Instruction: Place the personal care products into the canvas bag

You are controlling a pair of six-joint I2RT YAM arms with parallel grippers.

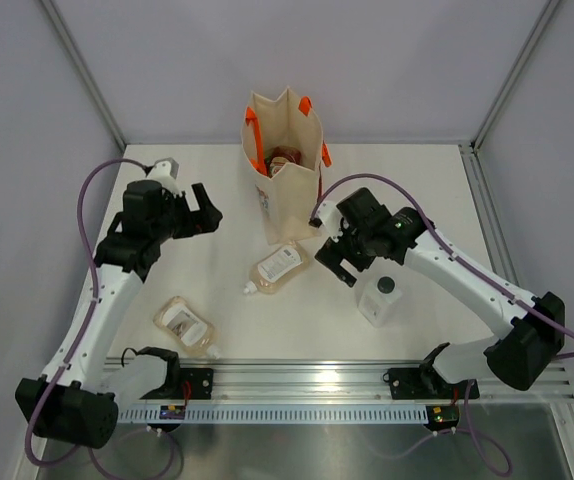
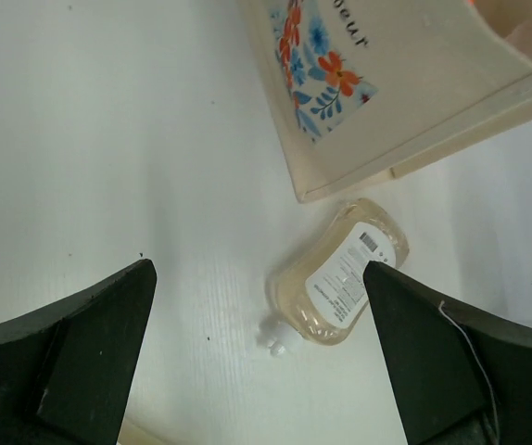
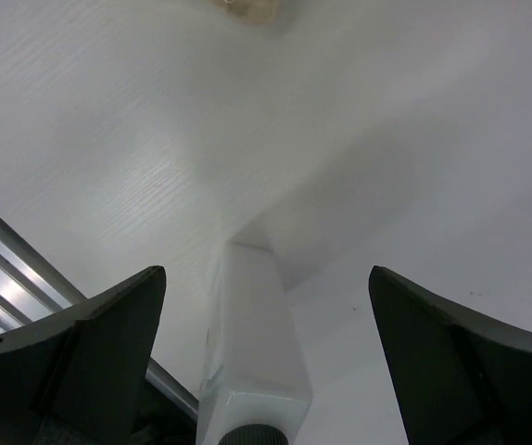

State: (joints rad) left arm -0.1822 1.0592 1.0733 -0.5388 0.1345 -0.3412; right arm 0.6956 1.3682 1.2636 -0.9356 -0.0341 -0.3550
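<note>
The canvas bag (image 1: 287, 190) stands upright at the back centre, with bottles partly showing inside (image 1: 284, 160). Its printed side shows in the left wrist view (image 2: 414, 93). One peach bottle (image 1: 279, 266) lies just in front of the bag and shows in the left wrist view (image 2: 340, 278). A second peach bottle (image 1: 185, 325) lies front left. The clear black-capped bottle (image 1: 380, 297) stands at front right. My left gripper (image 1: 210, 210) is open and empty, left of the bag (image 2: 259, 267). My right gripper (image 1: 339, 265) is open, with the clear bottle (image 3: 252, 343) in line between its fingers, not touched.
An aluminium rail (image 1: 297, 385) runs along the table's near edge, close to the clear bottle. Walls and frame posts close in the back and sides. The tip of the nearer peach bottle (image 3: 257, 7) shows at the top of the right wrist view.
</note>
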